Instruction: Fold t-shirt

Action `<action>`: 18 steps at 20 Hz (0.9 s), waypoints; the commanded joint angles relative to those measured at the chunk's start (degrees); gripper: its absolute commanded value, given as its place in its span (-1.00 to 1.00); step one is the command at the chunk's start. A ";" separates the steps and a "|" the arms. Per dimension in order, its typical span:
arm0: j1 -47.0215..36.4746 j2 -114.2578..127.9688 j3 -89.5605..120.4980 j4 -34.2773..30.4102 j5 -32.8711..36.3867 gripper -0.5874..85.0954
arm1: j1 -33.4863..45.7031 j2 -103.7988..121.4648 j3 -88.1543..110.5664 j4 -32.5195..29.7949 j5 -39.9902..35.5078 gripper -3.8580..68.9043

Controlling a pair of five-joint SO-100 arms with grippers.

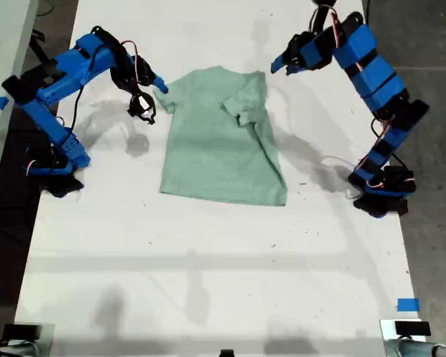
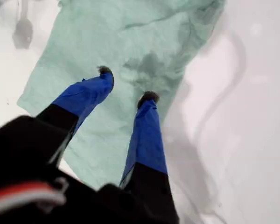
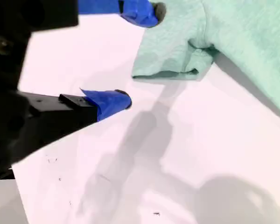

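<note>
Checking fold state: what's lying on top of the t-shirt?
One sleeve is folded over onto the t-shirt; the other sleeve lies flat on the table. Neither gripper touches it. What the fold covers is hidden.

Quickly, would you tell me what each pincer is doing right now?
My first gripper: pincer open, empty, above the t-shirt.
My second gripper: pincer open, empty, beside the t-shirt's sleeve.
</note>
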 commanded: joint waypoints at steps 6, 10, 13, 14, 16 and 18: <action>-3.08 -29.27 -30.50 6.15 -0.53 -0.30 | -4.83 19.42 14.15 -0.26 2.20 -0.43; -6.42 -40.87 -43.95 12.92 -0.79 -0.38 | -5.80 32.78 26.72 -1.32 4.48 -0.43; -8.79 -44.82 -47.90 14.85 -0.97 -0.79 | -5.54 40.69 33.93 -1.32 5.27 -0.44; -9.14 -44.74 -47.90 14.85 -0.97 -0.92 | -5.45 42.36 35.95 -1.32 5.54 -0.44; -8.88 -42.45 -46.93 16.26 -1.41 -0.99 | -5.45 44.82 38.58 -1.41 6.15 -0.46; -7.82 -38.41 -46.05 17.23 -2.02 -0.99 | -5.45 46.76 40.08 -1.49 6.42 -0.47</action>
